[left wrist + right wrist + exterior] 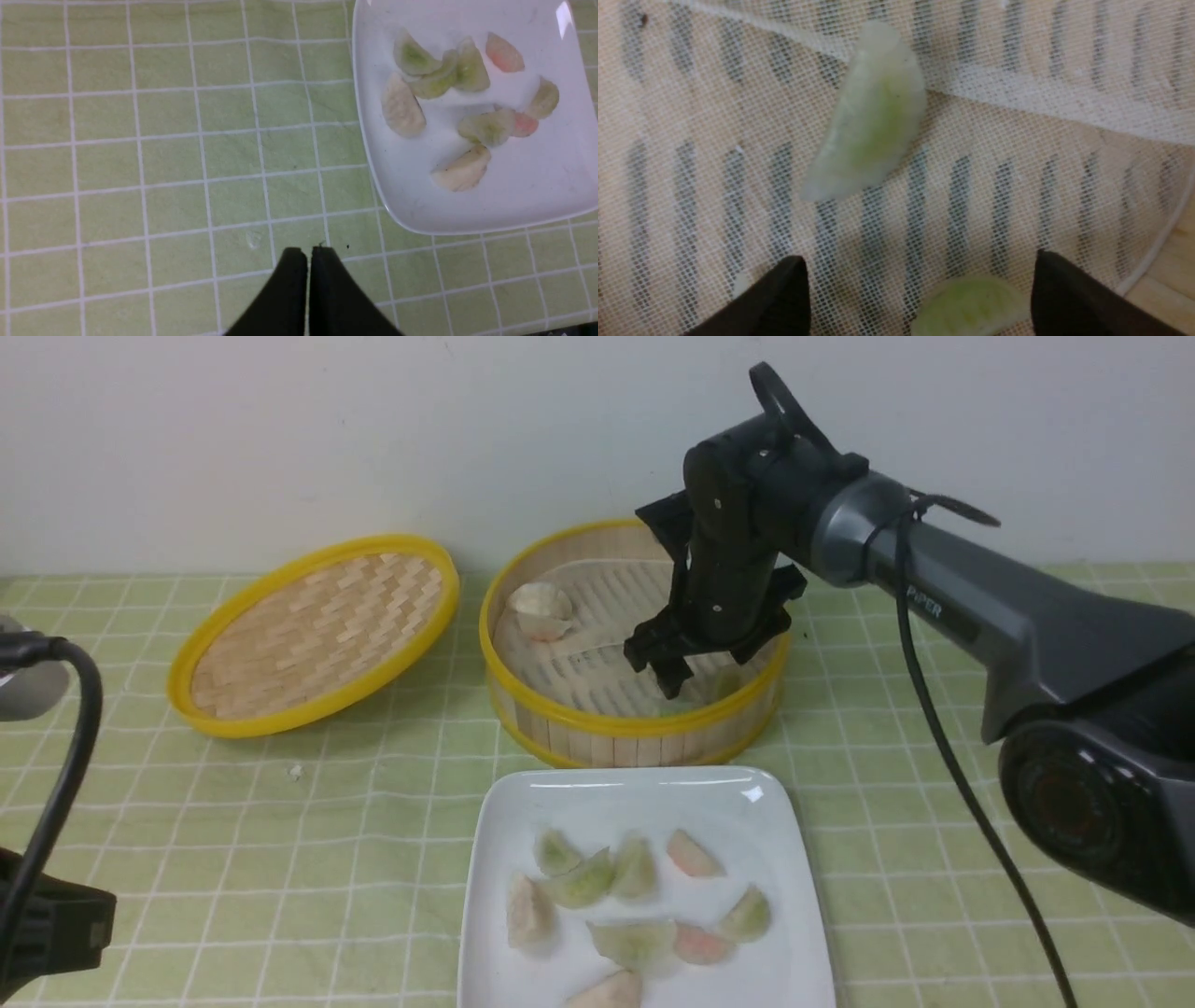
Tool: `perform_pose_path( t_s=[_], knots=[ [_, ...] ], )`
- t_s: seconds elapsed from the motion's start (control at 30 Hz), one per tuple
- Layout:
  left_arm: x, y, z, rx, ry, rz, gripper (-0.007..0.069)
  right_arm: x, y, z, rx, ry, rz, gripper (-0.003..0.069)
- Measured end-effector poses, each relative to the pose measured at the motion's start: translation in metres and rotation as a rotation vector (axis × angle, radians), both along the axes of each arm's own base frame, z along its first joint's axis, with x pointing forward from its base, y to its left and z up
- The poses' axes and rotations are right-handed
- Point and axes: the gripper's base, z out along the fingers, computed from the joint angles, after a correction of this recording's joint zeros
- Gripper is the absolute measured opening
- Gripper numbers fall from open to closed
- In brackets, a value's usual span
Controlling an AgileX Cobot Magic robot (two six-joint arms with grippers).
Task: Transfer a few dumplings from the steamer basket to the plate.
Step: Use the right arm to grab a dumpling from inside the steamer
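The steamer basket point(597, 723) stands at the table's middle back with a pale liner sheet point(714, 116). My right gripper point(693, 683) is down inside it, open; in the right wrist view point(919, 265) a pale green dumpling point(971, 305) lies between the spread fingertips point(791, 280), close to one side. A second green dumpling point(873, 116) lies further ahead. A whitish dumpling point(541, 607) sits at the basket's far left. The white plate point(616, 798) in front holds several dumplings point(635, 943). My left gripper point(308, 252) is shut and empty over the cloth beside the plate point(514, 196).
The shallow woven lid point(313, 635) leans at the back left. A green checked cloth point(280, 859) covers the table, with a small crumb point(296, 771) on it. The wall stands close behind the basket. The left arm's cable point(65, 756) hangs at the left edge.
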Motion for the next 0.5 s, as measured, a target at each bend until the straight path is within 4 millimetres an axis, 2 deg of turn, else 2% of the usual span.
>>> perform_pose_path(
  t_s=[0.23, 0.37, 0.5],
  knots=[
    [-0.001, 0.0, -0.001, 0.001, 0.011, -0.003, -0.0006, -0.004, 0.008, 0.0, 0.093, 0.044, -0.003, 0.055],
    [-0.001, 0.0, -0.001, 0.001, 0.011, -0.003, -0.0006, -0.008, 0.018, 0.002, 0.194, 0.087, 0.05, 0.0522],
    [-0.001, 0.0, -0.001, 0.001, 0.011, -0.003, -0.0006, -0.01, 0.021, 0.006, 0.214, 0.092, 0.084, 0.0514]
  ],
)
